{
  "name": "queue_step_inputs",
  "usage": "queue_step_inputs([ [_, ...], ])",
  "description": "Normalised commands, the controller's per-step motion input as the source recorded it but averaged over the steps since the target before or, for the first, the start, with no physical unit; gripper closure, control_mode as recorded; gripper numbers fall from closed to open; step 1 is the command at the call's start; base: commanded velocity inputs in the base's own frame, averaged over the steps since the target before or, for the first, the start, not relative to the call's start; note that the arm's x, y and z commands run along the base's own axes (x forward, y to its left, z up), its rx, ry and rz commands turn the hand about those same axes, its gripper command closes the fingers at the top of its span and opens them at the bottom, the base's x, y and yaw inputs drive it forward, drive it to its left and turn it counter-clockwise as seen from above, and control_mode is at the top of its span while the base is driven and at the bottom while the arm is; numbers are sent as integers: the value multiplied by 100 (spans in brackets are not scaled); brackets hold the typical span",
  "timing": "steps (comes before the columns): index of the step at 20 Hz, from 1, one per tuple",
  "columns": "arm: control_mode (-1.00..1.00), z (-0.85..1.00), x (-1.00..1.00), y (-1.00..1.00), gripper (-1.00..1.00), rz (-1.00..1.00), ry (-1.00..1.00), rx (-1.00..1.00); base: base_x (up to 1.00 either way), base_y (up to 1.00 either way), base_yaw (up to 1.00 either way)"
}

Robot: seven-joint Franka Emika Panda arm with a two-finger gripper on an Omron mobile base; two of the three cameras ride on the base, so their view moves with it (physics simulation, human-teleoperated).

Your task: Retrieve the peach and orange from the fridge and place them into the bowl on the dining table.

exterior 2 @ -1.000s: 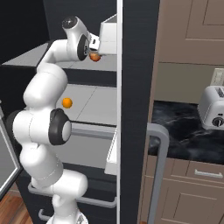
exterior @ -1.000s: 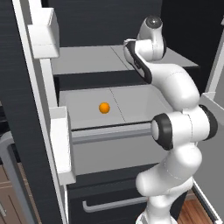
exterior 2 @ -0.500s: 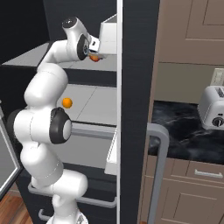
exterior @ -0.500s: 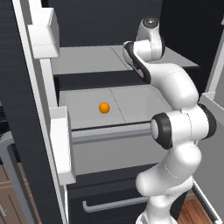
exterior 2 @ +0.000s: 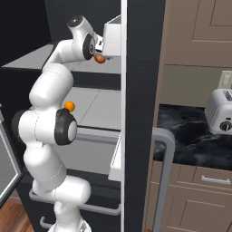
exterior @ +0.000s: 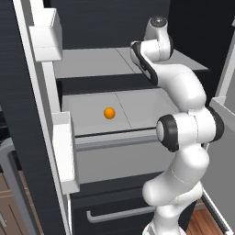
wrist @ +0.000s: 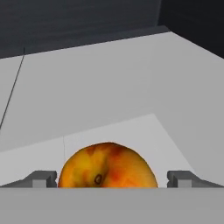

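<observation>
The fridge [exterior: 92,62] stands open with grey-white shelves. On its upper shelf lies the peach [wrist: 108,166], mottled red and orange-yellow, also seen past the hand in the right base view [exterior 2: 100,59]. My gripper [wrist: 111,178] is open, with one dark fingertip [wrist: 41,178] on each side of the peach and a gap between each tip and the fruit. The orange [exterior: 109,113] sits alone on the lower shelf, partly hidden behind my elbow in the right base view [exterior 2: 69,106]. The bowl and the dining table are out of view.
White door bins [exterior: 43,36] hang on the open left door, and another bin [exterior 2: 113,38] is close beside my hand on the right door. A drawer with a bar handle [exterior: 114,213] lies below. A toaster [exterior 2: 219,113] stands on the black counter [exterior 2: 190,140].
My wrist has shifted only slightly on the upper shelf. The jaws stay open and both fruits lie where they were.
</observation>
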Motion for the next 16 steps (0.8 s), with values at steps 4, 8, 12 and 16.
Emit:
queue_step_inputs([
  [4,-100,-64,-9,0,-100,-1,9,0,0,0,0],
  [8,-100,-57,-3,0,-100,-2,7,0,0,0,0],
  [12,-100,-32,4,0,100,-4,1,0,0,0,0],
  [16,-100,-29,8,0,100,-4,3,0,0,0,0],
])
